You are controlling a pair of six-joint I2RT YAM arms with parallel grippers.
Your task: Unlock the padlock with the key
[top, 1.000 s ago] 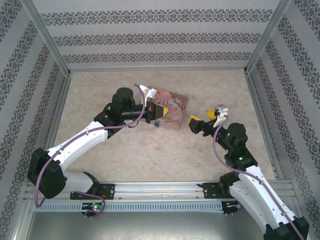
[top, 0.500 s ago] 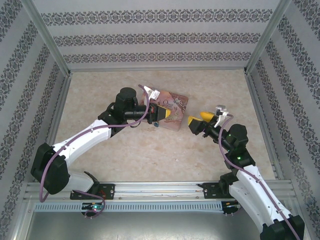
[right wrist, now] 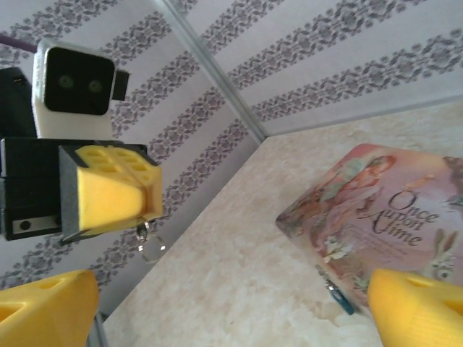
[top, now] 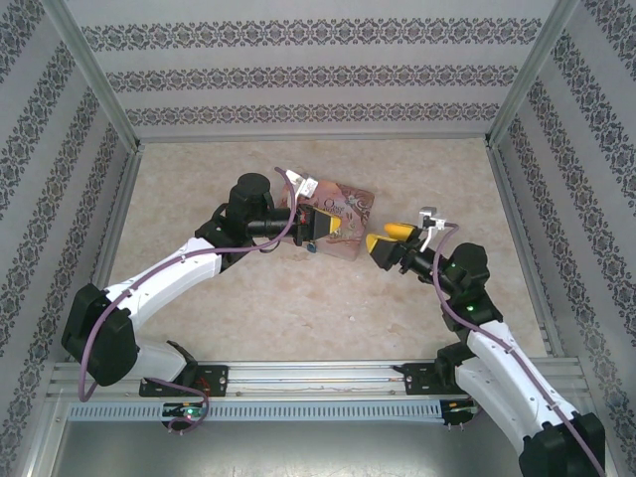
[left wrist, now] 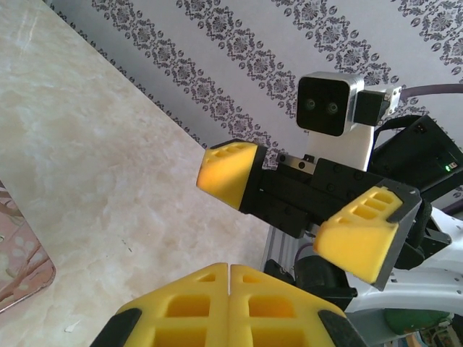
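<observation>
My left gripper hovers over the near edge of the pink tin, its yellow pads pressed together. In the right wrist view the left gripper pinches the key, a small silvery piece that dangles with a ring below its fingertips. The padlock, a tiny teal-blue block, lies on the table against the tin's near edge. My right gripper stands open just right of the tin, facing the left gripper, with nothing between its fingers.
The pink illustrated tin lies flat at mid-table. Patterned walls enclose the beige table on three sides, with metal corner posts. A rail runs along the near edge between the arm bases.
My right gripper has swung left, closer to the left gripper and the tin. The left gripper has shifted slightly right over the tin, still shut.
</observation>
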